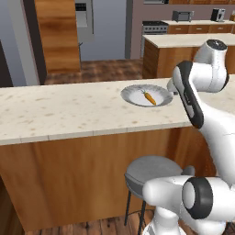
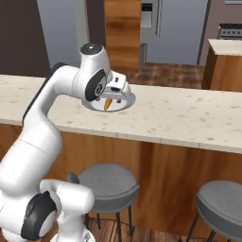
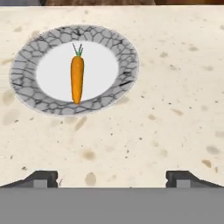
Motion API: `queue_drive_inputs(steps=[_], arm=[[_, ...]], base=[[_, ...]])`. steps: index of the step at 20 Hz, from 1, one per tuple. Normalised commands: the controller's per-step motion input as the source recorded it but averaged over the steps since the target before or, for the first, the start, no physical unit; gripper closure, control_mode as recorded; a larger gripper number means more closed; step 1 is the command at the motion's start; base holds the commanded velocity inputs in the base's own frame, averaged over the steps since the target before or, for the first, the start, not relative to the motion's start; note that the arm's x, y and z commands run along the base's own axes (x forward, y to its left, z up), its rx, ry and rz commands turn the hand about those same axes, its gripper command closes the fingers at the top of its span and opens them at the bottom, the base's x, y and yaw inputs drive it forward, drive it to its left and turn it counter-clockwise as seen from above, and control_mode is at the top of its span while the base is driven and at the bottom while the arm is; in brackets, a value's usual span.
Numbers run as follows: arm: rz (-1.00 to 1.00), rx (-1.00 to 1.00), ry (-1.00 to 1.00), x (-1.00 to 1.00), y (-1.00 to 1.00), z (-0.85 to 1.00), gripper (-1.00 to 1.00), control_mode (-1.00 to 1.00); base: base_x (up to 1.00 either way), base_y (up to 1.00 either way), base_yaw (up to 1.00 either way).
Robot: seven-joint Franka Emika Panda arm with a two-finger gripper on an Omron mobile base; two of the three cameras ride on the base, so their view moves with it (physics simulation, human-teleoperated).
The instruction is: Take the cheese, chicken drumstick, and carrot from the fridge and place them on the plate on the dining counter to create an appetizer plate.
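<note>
Kitchen: stone counter (image 1: 69,112) w/ stools (image 2: 108,184), stove (image 1: 156,27), microwave (image 1: 182,16).

Both base views are looking forward and down from behind the arm, sharing the surface (image 1: 69,110) and plate (image 1: 133,90); the hand view is facing forward and down at a slant, close above them.

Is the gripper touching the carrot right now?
Apart. In the hand view the open gripper has bare dining counter between its tips and the carrot, which lies alone on the plate.
</note>
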Motion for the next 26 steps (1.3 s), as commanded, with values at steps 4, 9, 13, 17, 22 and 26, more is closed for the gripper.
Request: queue_drive_inputs(steps=[4, 9, 13, 17, 22, 26], arm=[[0.00, 0.00, -0.18, -0.99, -0.04, 0.17, -1.00, -1.00], [0.00, -0.05, -0.14, -0.83, 0.22, 0.01, -1.00, -1.00], [0.00, -0.06, -0.09, -0.53, 0.37, 0.00, -1.00, -1.00], [0.01, -0.03, -0.01, -0.39, 0.14, 0.00, -1.00, -1.00], [0.00, 0.00, 0.00, -0.09, 0.00, 0.00, -1.00, 1.00], [0.00, 0.00, 0.00, 0.00, 0.00, 0.00, -1.00, 1.00]], base=[[0.00, 0.00, 0.00], [0.00, 0.00, 0.00], [0.00, 0.00, 0.00], [0.00, 0.00, 0.00], [-0.45, -0.14, 0.01], [-0.37, -0.71, 0.00]])
